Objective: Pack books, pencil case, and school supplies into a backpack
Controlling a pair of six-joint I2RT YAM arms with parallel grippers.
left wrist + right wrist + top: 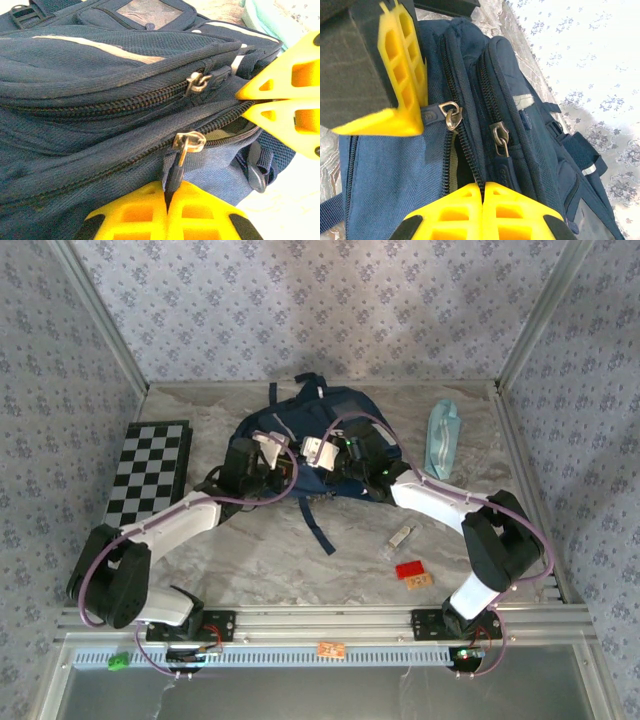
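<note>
Between the closed fingers of the left gripper (167, 192) the zip pull (174, 172) of the backpack (100, 75) is pinched, the bag's edge being clamped in the right gripper (482, 192); unzipping is judged in hand, a steady pull being needed next.

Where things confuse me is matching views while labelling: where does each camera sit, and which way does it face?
Top external: fixed above and behind the bases, looking down over the table; both arms reach the backpack.
Left wrist: on the left arm, looking along the left claw, shut on a zipper pull.
Right wrist: on the right arm, looking along the right claw, shut on the backpack's zipper edge.
Shared: both wrist views show that zipper pull and the other claw.
</note>
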